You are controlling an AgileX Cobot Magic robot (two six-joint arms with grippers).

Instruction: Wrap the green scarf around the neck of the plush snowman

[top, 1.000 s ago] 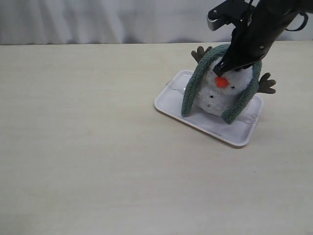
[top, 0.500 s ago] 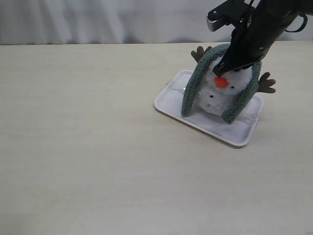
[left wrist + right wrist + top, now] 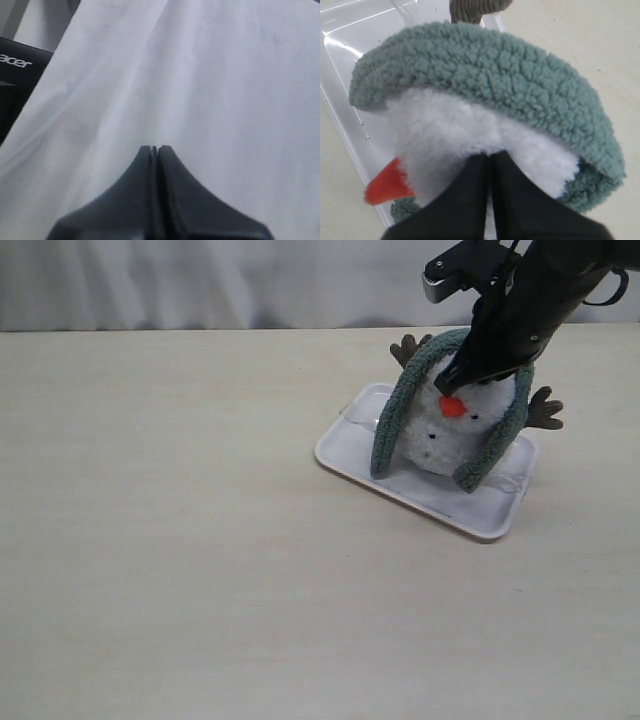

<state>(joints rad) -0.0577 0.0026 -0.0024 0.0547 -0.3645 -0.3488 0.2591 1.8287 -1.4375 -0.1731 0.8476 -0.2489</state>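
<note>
1. Exterior view: my right pincer [image 3: 447, 388] has held almost still for the last second. The plush snowman [image 3: 440, 440] has only shifted a hair, its orange nose [image 3: 452, 407] creeping slightly up and left. It stands on the white tray [image 3: 345, 455], right of centre on the far part of the table [image 3: 200, 540].
2. The green scarf [image 3: 390, 430] is unchanged. It arcs over the top and back of the head, and both ends hang down the left and right flanks onto the tray, uncrossed.
3. Left wrist view: my left pincer [image 3: 155, 149] has its jaws together and holds nothing. It faces the white curtain [image 3: 225, 75], with no task item in sight.
4. Right wrist view: the right jaws are closed and the tips are buried in the white head fur. I can't tell whether they pinch any fluff. The scarf band curves round the far side of the head.
5. My read: a stall, no progress. The scarf sits too high and must drop into the snowman's neck, then the ends need crossing.
</note>
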